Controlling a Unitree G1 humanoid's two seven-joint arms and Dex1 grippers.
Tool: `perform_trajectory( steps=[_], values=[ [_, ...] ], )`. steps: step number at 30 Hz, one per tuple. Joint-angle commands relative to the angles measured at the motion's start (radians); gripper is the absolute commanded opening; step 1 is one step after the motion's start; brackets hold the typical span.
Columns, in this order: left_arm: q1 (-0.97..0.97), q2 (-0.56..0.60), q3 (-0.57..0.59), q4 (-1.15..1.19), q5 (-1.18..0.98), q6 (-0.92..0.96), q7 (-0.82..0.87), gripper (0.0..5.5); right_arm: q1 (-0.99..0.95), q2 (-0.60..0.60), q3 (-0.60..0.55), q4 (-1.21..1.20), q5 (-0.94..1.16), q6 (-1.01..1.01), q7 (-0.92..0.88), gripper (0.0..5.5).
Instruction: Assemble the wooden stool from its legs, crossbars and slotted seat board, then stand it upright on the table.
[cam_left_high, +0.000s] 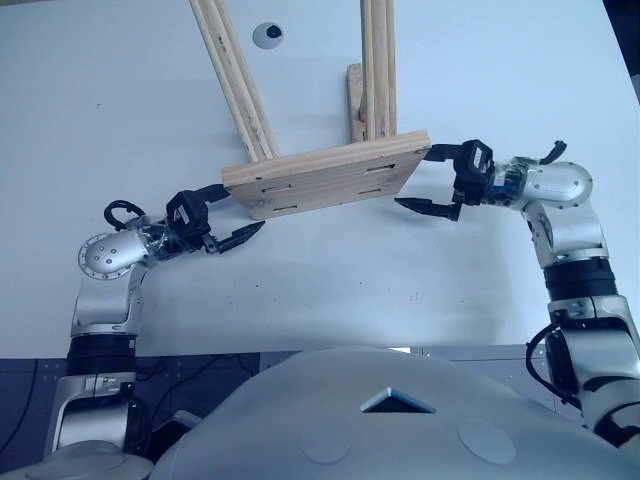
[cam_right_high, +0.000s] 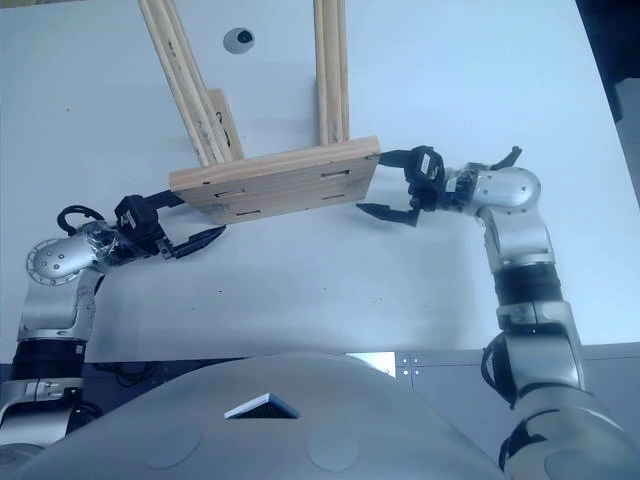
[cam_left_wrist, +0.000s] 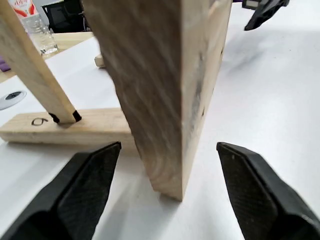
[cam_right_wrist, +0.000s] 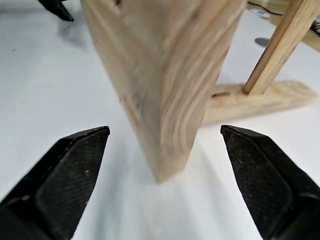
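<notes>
Seat board (cam_left_high: 325, 180) stands on one long edge on the white surface (cam_left_high: 320, 270), slotted face toward the robot, its long axis running crosswise from the robot's left to its right and slightly skewed, the right end a little farther off. Behind the board, two pairs of legs (cam_left_high: 378, 70) run away from the robot, so the stool lies on its side rather than on its feet. The lower leg of each pair lies flat on the surface behind the board, with a thin strut going into it. At the board's left end sits the left end effector (cam_left_high: 243, 208), fingers spread wide with the board's end edge between them and clear space on both sides; it holds nothing. At the board's right end the right end effector (cam_left_high: 414, 177) mirrors it, a little wider apart, straddling that end edge without touching and holding nothing. Each arm is as near its own end as the other is, so neither has the advantage. The coming move probably turns on this: the board's thickness lies squarely in each gap, so closing should pinch both faces. The legs' weight hangs behind the board, which may twist the stool once it is lifted.
</notes>
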Motion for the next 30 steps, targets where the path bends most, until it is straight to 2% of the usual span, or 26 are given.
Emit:
perform_trajectory(
  steps=[1,9,13,15,17,18,20,22,24,27,30],
  values=[
    [-0.046,-0.001,-0.026,0.007,0.000,-0.005,-0.012,3.22,-0.062,0.026,0.032,0.046,-0.018,-0.007,0.022,3.59],
    [-0.091,0.025,-0.066,0.047,0.010,0.000,-0.052,1.91,-0.128,0.048,0.066,0.188,-0.048,-0.018,0.057,2.17],
    [-0.071,0.033,-0.048,-0.099,-0.245,0.442,-0.061,1.71,-0.144,0.060,0.053,0.169,0.000,0.125,0.075,1.98],
    [-0.108,0.023,0.012,-0.177,-0.420,0.705,0.037,1.71,-0.158,0.057,-0.013,0.071,0.137,0.411,0.063,1.98],
    [-0.223,0.009,0.124,-0.224,-0.686,0.994,0.228,1.71,-0.215,0.020,-0.122,-0.047,0.319,0.839,0.017,1.98],
    [-0.310,0.035,0.146,-0.172,-0.994,1.069,0.422,1.71,-0.280,0.001,-0.201,-0.065,0.401,1.069,-0.011,1.98],
    [-0.486,0.108,0.142,-0.094,-1.359,1.138,0.675,1.71,-0.466,-0.024,-0.380,-0.045,0.446,1.481,-0.015,1.98],
    [-0.607,0.181,0.089,-0.085,-1.584,1.080,0.811,1.71,-0.623,-0.032,-0.507,-0.014,0.376,1.689,-0.025,1.98],
    [-0.692,0.208,0.079,0.000,-1.611,1.123,0.835,1.71,-0.684,-0.047,-0.558,0.070,0.317,1.721,-0.066,1.98],
    [-0.812,0.203,0.146,0.239,-1.401,1.292,0.781,1.70,-0.761,-0.046,-0.612,0.215,0.259,1.722,-0.118,1.97],
    [-0.913,0.196,0.150,0.437,-1.303,1.368,0.763,1.66,-0.887,0.002,-0.739,0.390,0.193,1.698,-0.258,1.81]
  ],
)
